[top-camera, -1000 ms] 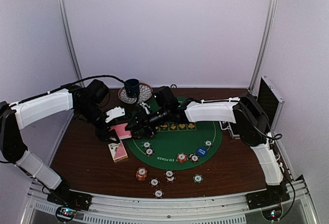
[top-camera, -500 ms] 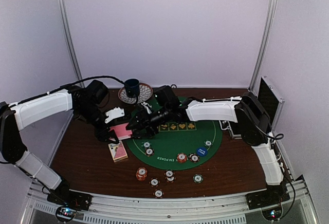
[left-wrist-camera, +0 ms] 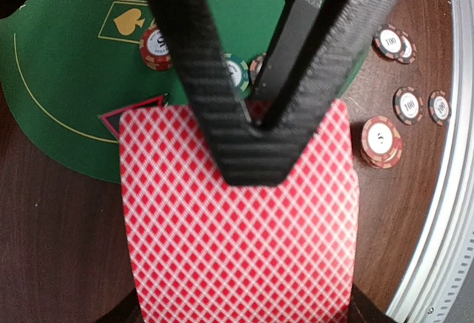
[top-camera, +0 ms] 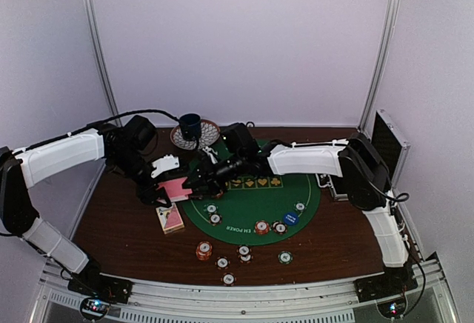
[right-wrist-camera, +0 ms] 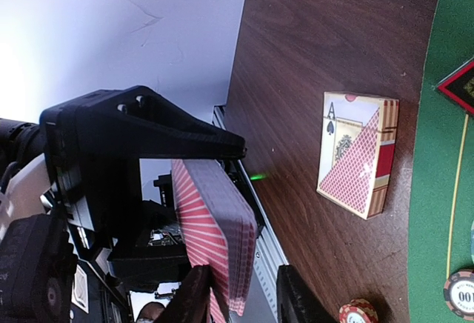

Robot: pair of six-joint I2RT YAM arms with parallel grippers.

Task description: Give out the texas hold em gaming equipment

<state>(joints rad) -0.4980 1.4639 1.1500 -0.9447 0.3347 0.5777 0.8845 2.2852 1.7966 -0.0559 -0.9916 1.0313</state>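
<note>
Pink-backed deck (left-wrist-camera: 237, 249) held in air above surface (top-camera: 111, 227), just off left rim of green mat (top-camera: 252, 208); left gripper (top-camera: 169, 187): jaws pinch deck; right gripper (right-wrist-camera: 241, 297): jaws spread, straddling deck's free end, gap showing on one side; card box (right-wrist-camera: 358, 152) flat on surface nearby; striped chips (top-camera: 215, 218) on mat and near edge.

Plain pale walls (top-camera: 244, 41) close the space in behind and on both sides, evenly lit with a faint lilac cast, and a slim metal post stands upright at the back left (top-camera: 96, 49) and the back right (top-camera: 381, 49). The desk (top-camera: 118, 219) has a dark brown wood-grain top. A ribbed silver rail (top-camera: 244, 293) runs along its near edge, and a black case (top-camera: 389, 149) stands at its right edge.
</note>
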